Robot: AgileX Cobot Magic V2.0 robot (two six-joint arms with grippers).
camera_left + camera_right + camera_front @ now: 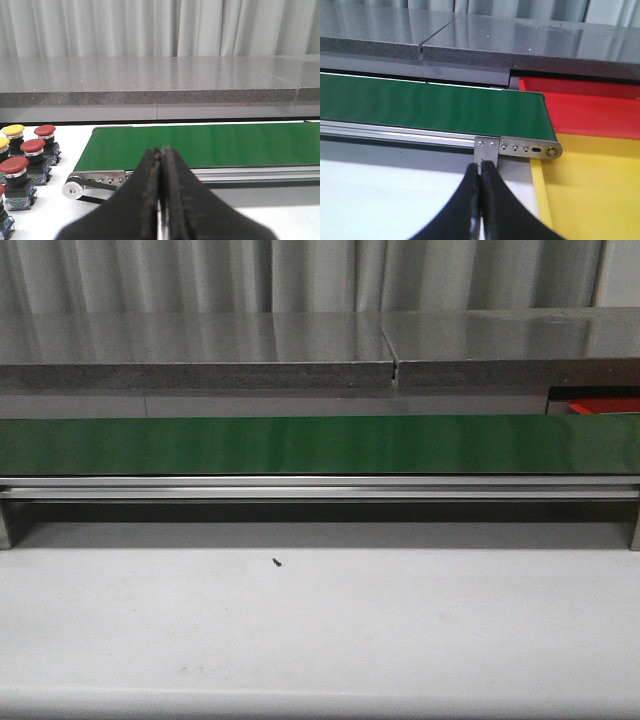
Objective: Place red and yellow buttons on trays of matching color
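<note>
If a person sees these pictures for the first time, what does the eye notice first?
First, the long green conveyor belt that crosses the table. Next, the red and yellow buttons standing beside its left end, and the red tray and yellow tray at its right end. Both pincers are shut and empty.

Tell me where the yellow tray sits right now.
In the right wrist view, the yellow tray lies beside the green conveyor belt's roller end, with the red tray directly behind it.

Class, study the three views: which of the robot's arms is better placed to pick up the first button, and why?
Probably the left. The left gripper, shut and empty, has the red and yellow buttons beside the belt's end. The right gripper, also shut, faces the belt's other end, with the red tray and yellow tray.
</note>
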